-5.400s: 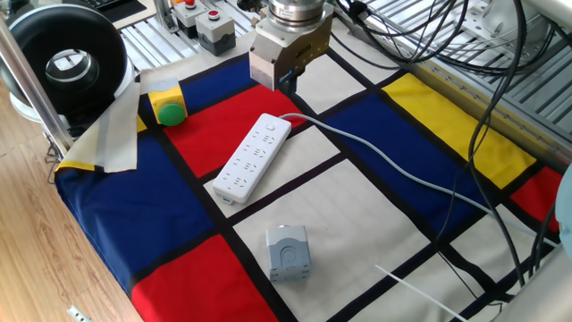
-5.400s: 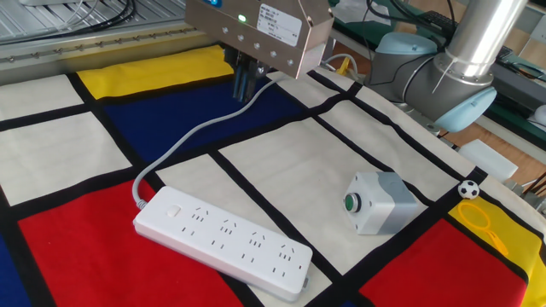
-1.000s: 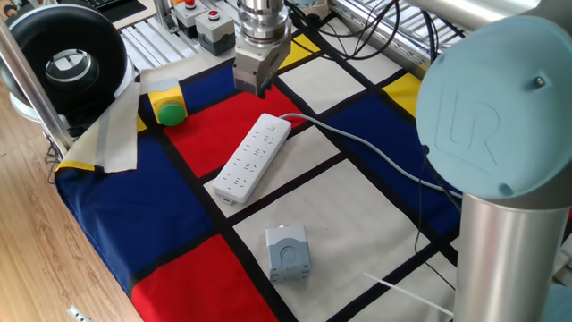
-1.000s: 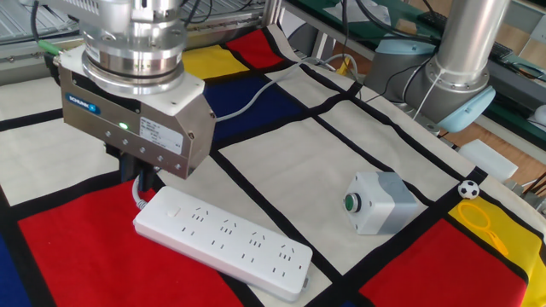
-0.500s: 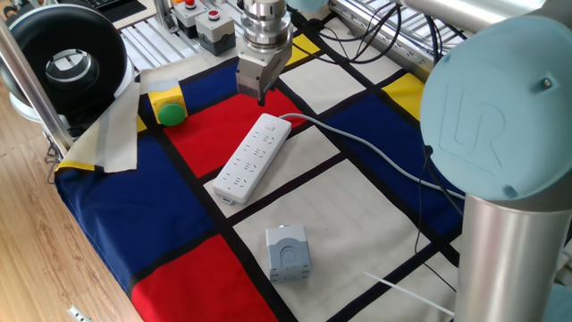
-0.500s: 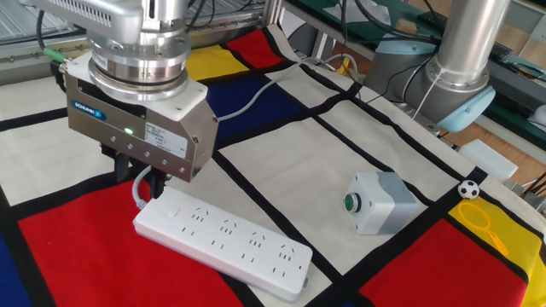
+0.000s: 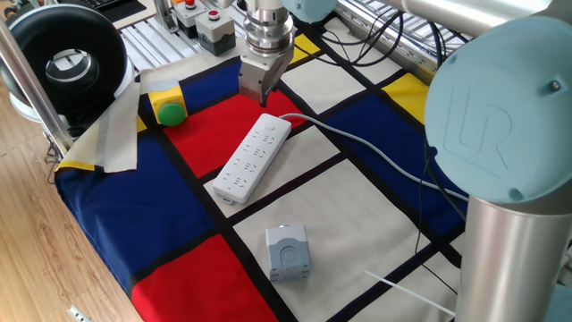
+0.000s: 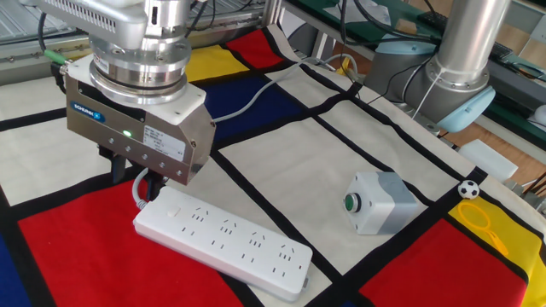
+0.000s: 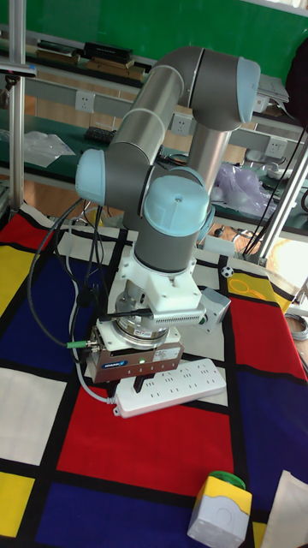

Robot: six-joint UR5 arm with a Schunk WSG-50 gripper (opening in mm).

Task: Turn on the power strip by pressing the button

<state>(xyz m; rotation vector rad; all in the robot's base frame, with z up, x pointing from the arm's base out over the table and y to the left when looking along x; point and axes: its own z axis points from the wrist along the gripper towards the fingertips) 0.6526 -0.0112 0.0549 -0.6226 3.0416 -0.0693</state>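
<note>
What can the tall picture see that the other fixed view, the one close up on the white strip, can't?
Only the tall fixed view shows the whole arm and a yellow box with a green dome. Only the other fixed view shows the strip's small button. Both show the power strip, its cord and the end effector above the corded end.
</note>
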